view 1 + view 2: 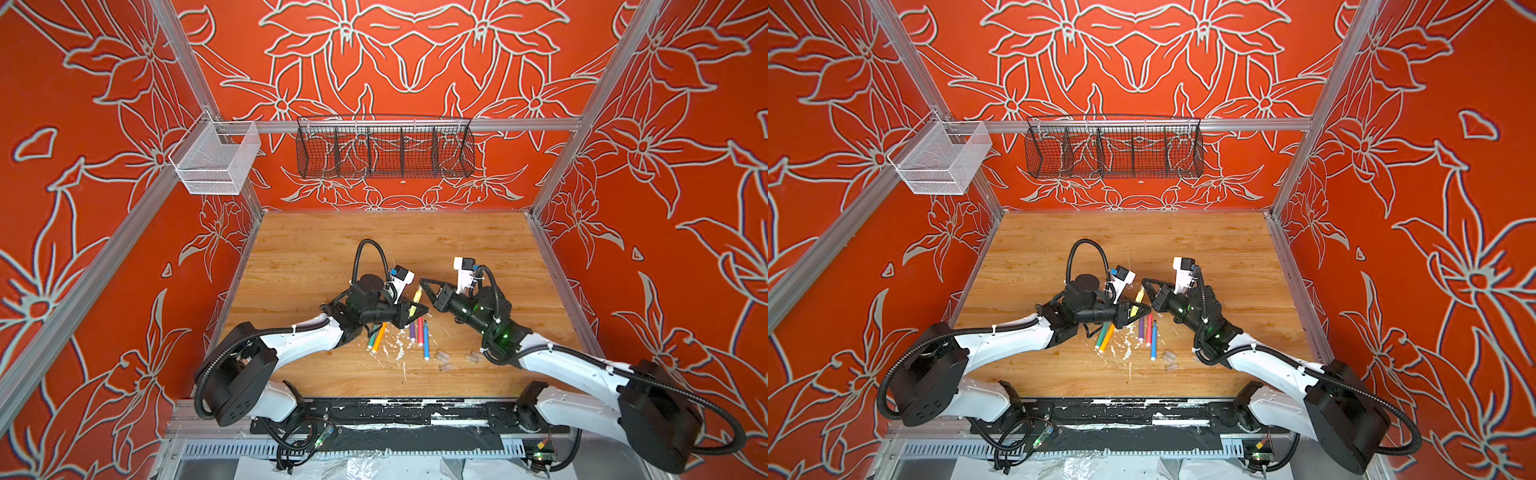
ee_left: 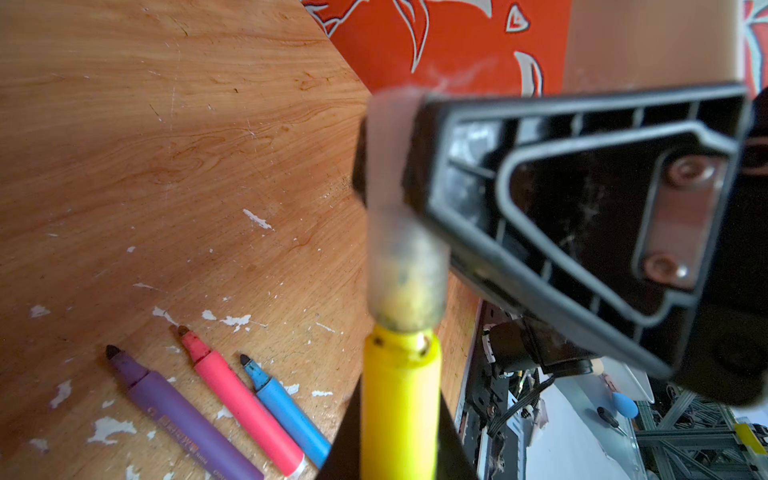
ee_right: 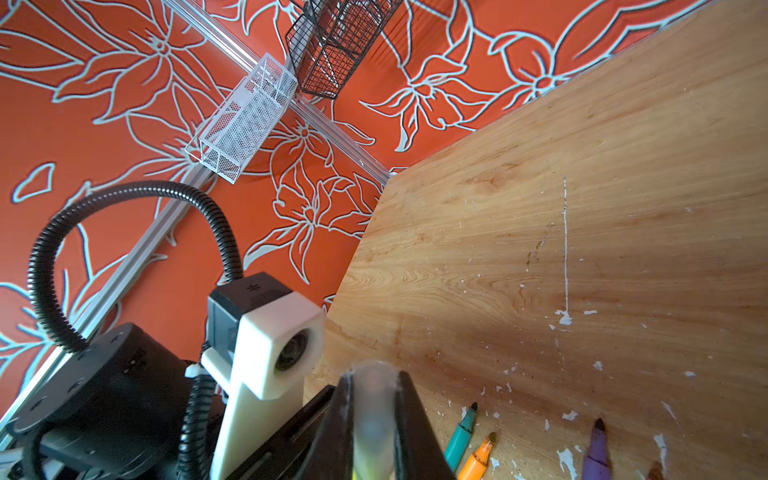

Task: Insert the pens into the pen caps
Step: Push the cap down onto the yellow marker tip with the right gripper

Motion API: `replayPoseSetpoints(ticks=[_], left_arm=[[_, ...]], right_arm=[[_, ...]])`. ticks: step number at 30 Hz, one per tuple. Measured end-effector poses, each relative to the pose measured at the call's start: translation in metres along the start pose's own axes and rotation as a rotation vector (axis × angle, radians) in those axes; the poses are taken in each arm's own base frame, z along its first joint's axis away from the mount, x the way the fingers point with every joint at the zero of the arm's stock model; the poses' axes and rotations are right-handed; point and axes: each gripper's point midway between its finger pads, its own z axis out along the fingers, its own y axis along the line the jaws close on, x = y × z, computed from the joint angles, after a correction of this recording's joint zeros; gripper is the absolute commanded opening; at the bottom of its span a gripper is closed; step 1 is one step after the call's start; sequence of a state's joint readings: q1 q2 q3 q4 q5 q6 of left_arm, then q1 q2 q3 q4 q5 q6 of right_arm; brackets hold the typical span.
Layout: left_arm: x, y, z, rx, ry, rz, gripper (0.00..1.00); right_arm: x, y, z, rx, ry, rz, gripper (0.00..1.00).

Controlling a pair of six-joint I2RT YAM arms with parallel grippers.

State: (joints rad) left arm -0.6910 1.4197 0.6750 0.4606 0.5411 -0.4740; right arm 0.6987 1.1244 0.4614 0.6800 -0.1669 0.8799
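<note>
My left gripper pinches slim yellow felt-tip pen by barrel, centre of both top views, tip aimed at right gripper. Right gripper clamps small clear plastic tubular cap, sitting over tip. Opposed grips for pushing home, I judge.

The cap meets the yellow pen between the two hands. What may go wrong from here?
1. The right hand holds the clear cap by the half away from the yellow pen; a push slightly off line may tilt it or slip it out.
2. The left hand holds that pen near the purple pen, pink pen and blue pen on the table; if dropped, it may scatter them.
</note>
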Motion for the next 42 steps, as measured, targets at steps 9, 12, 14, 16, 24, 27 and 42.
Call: replayPoseSetpoints(ticks=[9, 12, 14, 16, 24, 27, 42], left_arm=[[0.002, -0.004, -0.009, 0.031, -0.013, -0.013, 0.00], [0.004, -0.005, -0.011, 0.039, -0.017, -0.014, 0.00], [0.004, -0.005, -0.011, 0.043, -0.018, -0.017, 0.00], [0.001, -0.003, -0.013, 0.036, -0.033, -0.019, 0.00], [-0.016, -0.004, -0.024, 0.004, -0.101, 0.022, 0.00], [-0.015, -0.001, -0.024, -0.012, -0.098, 0.038, 0.00], [-0.006, -0.024, -0.007, -0.043, -0.028, 0.210, 0.00]], right_arm=[[0.005, 0.008, 0.001, -0.029, 0.011, -0.023, 0.10], [0.006, 0.009, 0.001, -0.031, 0.014, -0.031, 0.20], [0.007, 0.009, 0.001, -0.031, 0.016, -0.037, 0.28], [0.009, 0.006, 0.001, -0.020, 0.025, -0.047, 0.34], [0.010, 0.003, -0.004, 0.004, 0.032, -0.080, 0.55], [0.005, 0.010, -0.009, -0.016, 0.021, -0.101, 0.61], [-0.007, 0.016, -0.022, 0.012, 0.001, -0.148, 0.63]])
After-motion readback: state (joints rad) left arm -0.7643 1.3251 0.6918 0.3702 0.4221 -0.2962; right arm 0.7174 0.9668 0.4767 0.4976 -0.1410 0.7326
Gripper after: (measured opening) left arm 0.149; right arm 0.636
